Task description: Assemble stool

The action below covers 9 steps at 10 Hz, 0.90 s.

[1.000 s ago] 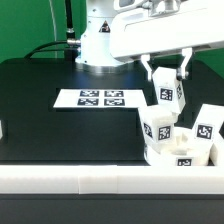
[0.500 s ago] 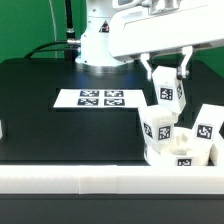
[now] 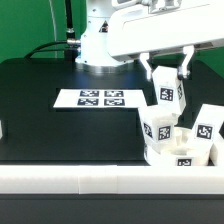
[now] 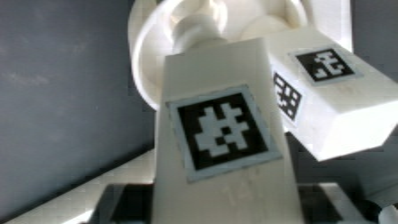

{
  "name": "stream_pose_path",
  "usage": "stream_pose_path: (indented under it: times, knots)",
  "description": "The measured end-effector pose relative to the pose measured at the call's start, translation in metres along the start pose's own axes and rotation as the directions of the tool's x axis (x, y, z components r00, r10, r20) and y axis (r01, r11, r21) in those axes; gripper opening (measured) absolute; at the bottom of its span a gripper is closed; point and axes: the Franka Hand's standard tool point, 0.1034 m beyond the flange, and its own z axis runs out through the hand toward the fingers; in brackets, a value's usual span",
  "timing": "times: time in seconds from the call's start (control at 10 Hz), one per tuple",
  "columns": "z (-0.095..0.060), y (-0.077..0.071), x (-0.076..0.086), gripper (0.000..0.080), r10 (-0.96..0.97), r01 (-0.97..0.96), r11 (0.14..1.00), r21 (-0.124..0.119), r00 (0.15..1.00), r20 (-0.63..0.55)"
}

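Three white blocky legs show around the round seat (image 3: pixel 180 155), which sits against the long white rail (image 3: pixel 110 180). One leg (image 3: pixel 166 97) is clamped between the gripper (image 3: pixel 166 77) fingers just above the seat; a second leg (image 3: pixel 158 125) stands on it, a third leg (image 3: pixel 206 131) leans beside. The marker board (image 3: pixel 98 99) lies well apart on the black table (image 3: pixel 40 110).

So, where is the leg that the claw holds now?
In the exterior view's right, the leg hangs in the claw, above the seat.
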Motion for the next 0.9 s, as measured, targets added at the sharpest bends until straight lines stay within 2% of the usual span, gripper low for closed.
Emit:
stream_pose_path:
  times: [0.1, 0.2, 0.3, 0.4, 0.9]
  knots:
    - [0.000, 0.000, 0.000, 0.0330, 0.000, 0.000, 1.000, 0.000, 1.000, -0.002]
    - [0.000, -0.002, -0.001, 0.0330, -0.009, 0.010, 1.000, 0.005, 0.998, -0.058]
    - [0.007, -0.003, -0.015, 0.0330, -0.014, 0.014, 1.000, -0.007, 1.000, 0.000]
    - [0.005, -0.003, -0.010, 0.0330, -0.014, 0.014, 1.000, -0.004, 1.000, -0.007]
    - [0.008, -0.002, -0.014, 0.0330, -0.024, 0.024, 1.000, -0.009, 1.000, 0.003]
